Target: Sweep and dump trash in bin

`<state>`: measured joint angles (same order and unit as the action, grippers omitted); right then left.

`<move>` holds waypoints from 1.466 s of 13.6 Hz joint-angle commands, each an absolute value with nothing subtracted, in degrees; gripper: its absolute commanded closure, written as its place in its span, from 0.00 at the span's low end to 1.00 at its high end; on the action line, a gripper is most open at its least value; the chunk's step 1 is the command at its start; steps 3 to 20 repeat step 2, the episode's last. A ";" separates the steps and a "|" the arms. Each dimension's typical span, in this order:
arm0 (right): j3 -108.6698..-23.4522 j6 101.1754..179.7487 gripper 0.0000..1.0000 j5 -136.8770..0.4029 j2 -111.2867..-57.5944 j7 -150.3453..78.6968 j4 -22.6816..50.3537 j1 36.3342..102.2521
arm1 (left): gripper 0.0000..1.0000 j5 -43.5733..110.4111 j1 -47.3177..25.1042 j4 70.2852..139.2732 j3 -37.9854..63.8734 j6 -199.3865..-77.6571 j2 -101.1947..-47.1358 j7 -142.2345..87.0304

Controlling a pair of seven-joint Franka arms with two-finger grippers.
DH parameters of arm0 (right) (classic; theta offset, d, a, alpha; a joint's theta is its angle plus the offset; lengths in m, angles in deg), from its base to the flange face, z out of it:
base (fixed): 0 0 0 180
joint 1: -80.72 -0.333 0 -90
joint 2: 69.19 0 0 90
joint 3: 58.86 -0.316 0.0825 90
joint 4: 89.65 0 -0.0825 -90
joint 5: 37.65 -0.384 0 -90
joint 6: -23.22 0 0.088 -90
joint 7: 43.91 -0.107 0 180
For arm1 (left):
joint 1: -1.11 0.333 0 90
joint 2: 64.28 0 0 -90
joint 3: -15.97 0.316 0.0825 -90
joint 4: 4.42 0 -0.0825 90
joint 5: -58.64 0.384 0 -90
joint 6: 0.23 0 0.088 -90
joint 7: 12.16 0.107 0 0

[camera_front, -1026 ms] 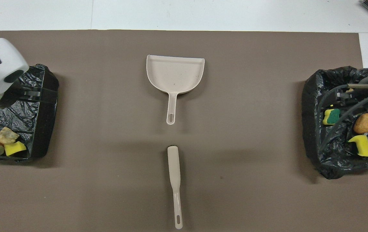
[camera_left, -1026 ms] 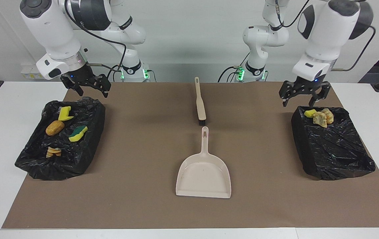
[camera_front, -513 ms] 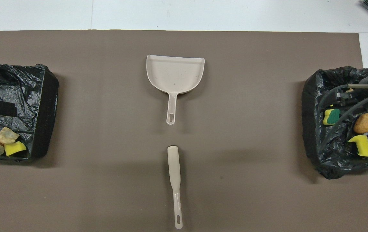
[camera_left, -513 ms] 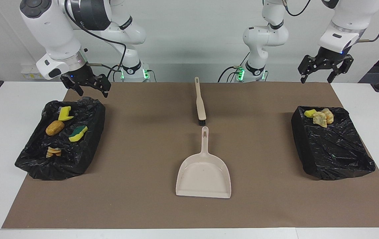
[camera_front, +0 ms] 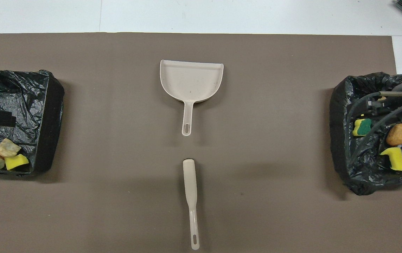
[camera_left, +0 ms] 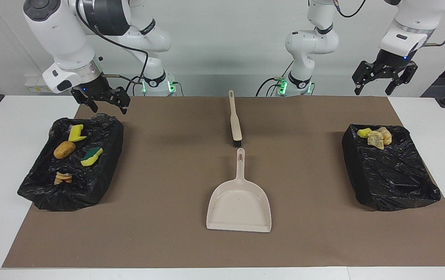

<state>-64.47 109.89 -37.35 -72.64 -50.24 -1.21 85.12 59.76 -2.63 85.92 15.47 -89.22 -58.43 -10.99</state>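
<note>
All the trash in view lies in two black-lined bins. The bin (camera_left: 70, 186) at the right arm's end holds several pieces, among them a yellow sponge chunk (camera_left: 76, 133) and a brown lump (camera_left: 64, 149). The bin (camera_left: 393, 179) at the left arm's end holds a yellow chunk (camera_left: 363, 132) and two lumps (camera_left: 378, 138) in its corner nearest the robots. My right gripper (camera_left: 108, 107) hangs open well above its bin. High over the left arm's end of the mat, my left gripper (camera_left: 374, 88) is open and holds nothing.
A beige dustpan (camera_left: 240, 202) lies mid-mat, handle toward the robots. A beige brush (camera_left: 234, 120) lies in line with it, nearer to the robots, bristles toward the pan's handle. The brown mat (camera_left: 160, 217) covers most of the white table.
My left gripper has risen a little further from already well above the table, and has barely moved in the last half second. The right arm has stayed still.
</note>
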 commanded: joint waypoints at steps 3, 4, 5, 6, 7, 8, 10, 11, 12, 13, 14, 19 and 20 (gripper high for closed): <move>-64.75 110.32 0.00 -38.44 -73.14 -49.45 -2.03 85.73 | 0.00 58.73 -2.05 86.11 15.53 -88.82 -57.60 -10.49; -64.75 110.32 0.00 -38.44 -73.14 -49.45 -2.03 85.73 | 0.00 58.73 -2.05 86.11 15.53 -88.82 -57.60 -10.49; -64.75 110.32 0.00 -38.44 -73.14 -49.45 -2.03 85.73 | 0.00 58.73 -2.05 86.11 15.53 -88.82 -57.60 -10.49; -64.75 110.32 0.00 -38.44 -73.14 -49.45 -2.03 85.73 | 0.00 58.73 -2.05 86.11 15.53 -88.82 -57.60 -10.49; -64.75 110.32 0.00 -38.44 -73.14 -49.45 -2.03 85.73 | 0.00 58.73 -2.05 86.11 15.53 -88.82 -57.60 -10.49; -64.75 110.32 0.00 -38.44 -73.14 -49.45 -2.03 85.73 | 0.00 58.73 -2.05 86.11 15.53 -88.82 -57.60 -10.49; -64.75 110.32 0.00 -38.44 -73.14 -49.45 -2.03 85.73 | 0.00 58.73 -2.05 86.11 15.53 -88.82 -57.60 -10.49; -64.75 110.32 0.00 -38.44 -73.14 -49.45 -2.03 85.73 | 0.00 58.73 -2.05 86.11 15.53 -88.82 -57.60 -10.49; -64.75 110.32 0.00 -38.44 -73.14 -49.45 -2.03 85.73 | 0.00 58.73 -2.05 86.11 15.53 -88.82 -57.60 -10.49; -64.75 110.32 0.00 -38.44 -73.14 -49.45 -2.03 85.73 | 0.00 58.73 -2.05 86.11 15.53 -88.82 -57.60 -10.49; -64.75 110.32 0.00 -38.44 -73.14 -49.45 -2.03 85.73 | 0.00 58.73 -2.05 86.11 15.53 -88.82 -57.60 -10.49; -64.75 110.32 0.00 -38.44 -73.14 -49.45 -2.03 85.73 | 0.00 58.73 -2.05 86.11 15.53 -88.82 -57.60 -10.49; -64.75 110.32 0.00 -38.44 -73.14 -49.45 -2.03 85.73 | 0.00 58.73 -2.05 86.11 15.53 -88.82 -57.60 -10.49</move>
